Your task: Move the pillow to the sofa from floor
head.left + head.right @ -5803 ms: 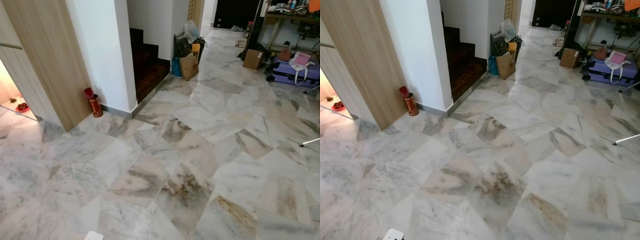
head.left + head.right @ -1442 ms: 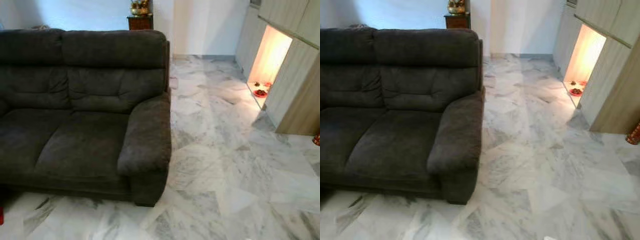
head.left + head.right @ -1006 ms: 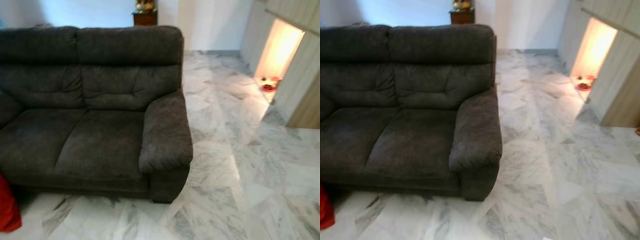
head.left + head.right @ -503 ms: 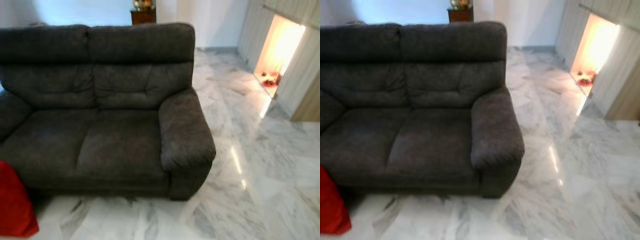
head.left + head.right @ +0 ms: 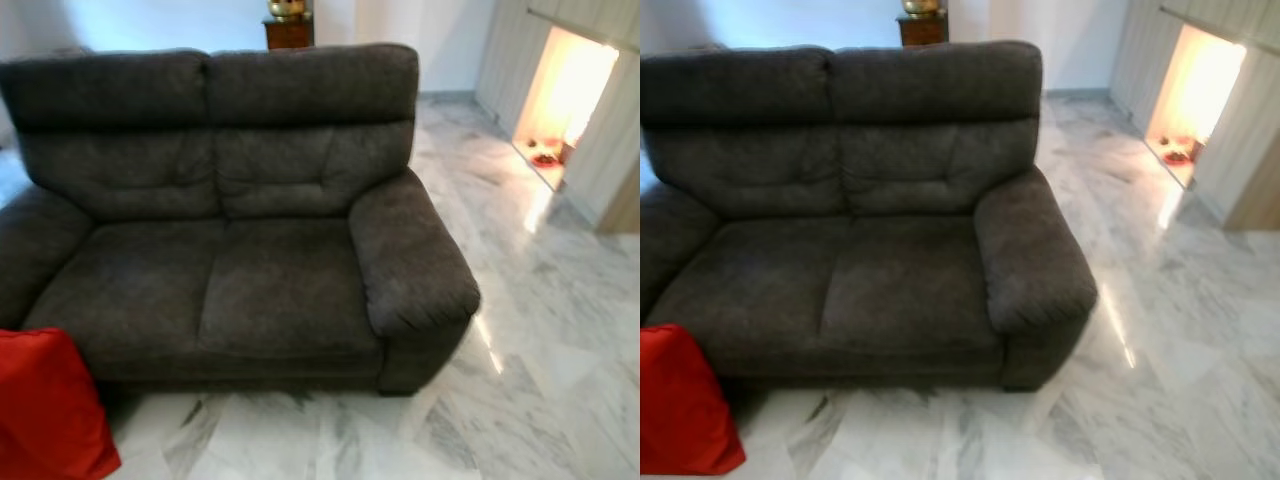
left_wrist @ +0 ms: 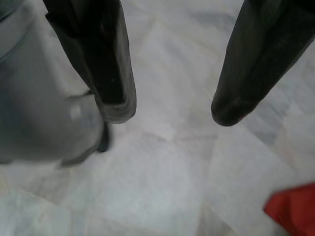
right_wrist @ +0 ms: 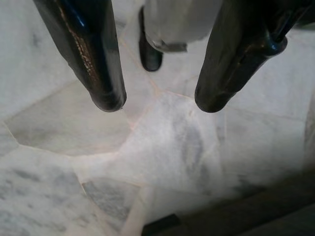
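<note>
From head height, the two eye views look forward and down across the dark sofa (image 5: 250, 250) and marble floor (image 5: 560, 330), sharing the sofa, a red pillow (image 5: 680, 405) at its foot and a lit doorway (image 5: 570, 90). Each wrist camera points down at an angle past its own parted black fingers, the left gripper (image 6: 170, 110) and right gripper (image 7: 157, 101), close above the floor tiles.

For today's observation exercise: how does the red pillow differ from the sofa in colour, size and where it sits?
Colour: the red pillow is bright red; the sofa is dark grey-brown.
Size: the pillow is small; the sofa is far larger, a two-seater.
Place: the pillow is on the marble floor by the sofa's front left corner; the sofa stands on that floor, seats bare.
Shared: both look soft and fabric-covered.
</note>
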`<state>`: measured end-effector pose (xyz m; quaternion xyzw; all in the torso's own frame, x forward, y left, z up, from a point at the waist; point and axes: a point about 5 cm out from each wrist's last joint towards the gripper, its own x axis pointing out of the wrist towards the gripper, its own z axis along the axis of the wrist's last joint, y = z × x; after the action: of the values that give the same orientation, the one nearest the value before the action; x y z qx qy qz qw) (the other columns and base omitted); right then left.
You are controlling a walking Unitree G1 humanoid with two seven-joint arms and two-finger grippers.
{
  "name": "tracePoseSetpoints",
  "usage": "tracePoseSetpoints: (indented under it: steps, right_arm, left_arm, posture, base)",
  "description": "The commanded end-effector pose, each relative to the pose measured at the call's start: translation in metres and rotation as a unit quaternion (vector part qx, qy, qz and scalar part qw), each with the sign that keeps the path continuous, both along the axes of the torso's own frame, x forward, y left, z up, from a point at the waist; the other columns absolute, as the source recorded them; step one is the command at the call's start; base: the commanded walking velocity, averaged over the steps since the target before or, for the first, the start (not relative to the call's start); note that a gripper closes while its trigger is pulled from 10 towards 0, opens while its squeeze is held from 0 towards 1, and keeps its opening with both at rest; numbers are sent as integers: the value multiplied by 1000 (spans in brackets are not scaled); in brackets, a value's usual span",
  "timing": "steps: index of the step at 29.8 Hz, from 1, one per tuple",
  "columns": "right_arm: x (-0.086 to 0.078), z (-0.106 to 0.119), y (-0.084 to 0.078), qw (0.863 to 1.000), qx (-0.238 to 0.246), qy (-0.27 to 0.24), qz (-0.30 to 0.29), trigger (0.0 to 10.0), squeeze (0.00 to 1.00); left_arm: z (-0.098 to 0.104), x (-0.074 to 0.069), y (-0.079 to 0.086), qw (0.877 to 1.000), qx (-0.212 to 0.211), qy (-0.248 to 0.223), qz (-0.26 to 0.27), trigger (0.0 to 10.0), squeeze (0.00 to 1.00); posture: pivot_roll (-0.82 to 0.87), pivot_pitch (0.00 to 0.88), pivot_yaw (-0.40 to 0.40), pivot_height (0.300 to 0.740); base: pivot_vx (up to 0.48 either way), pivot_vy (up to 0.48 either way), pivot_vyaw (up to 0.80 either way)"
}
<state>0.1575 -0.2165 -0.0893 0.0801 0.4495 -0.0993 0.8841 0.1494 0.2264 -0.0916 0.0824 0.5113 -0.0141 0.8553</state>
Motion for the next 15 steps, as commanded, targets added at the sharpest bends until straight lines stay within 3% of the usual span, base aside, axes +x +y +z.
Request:
tracePoseSetpoints:
  steps: [1, 15]
  right_arm:
    - [5, 1, 7, 1000, 7, -7, 3, 10000, 0]
    - [7, 1, 8, 1000, 9, -10, 0, 10000, 0]
  left_arm:
    - [1, -1, 5, 1000, 11, 5, -7, 10000, 0]
    - [0, 0, 2, 1000, 10, 5, -5, 10000, 0]
  posture:
    - [-54, 0, 33, 740]
    - [-46, 2, 32, 740]
  base:
    - [0, 428, 0]
    - [0, 433, 0]
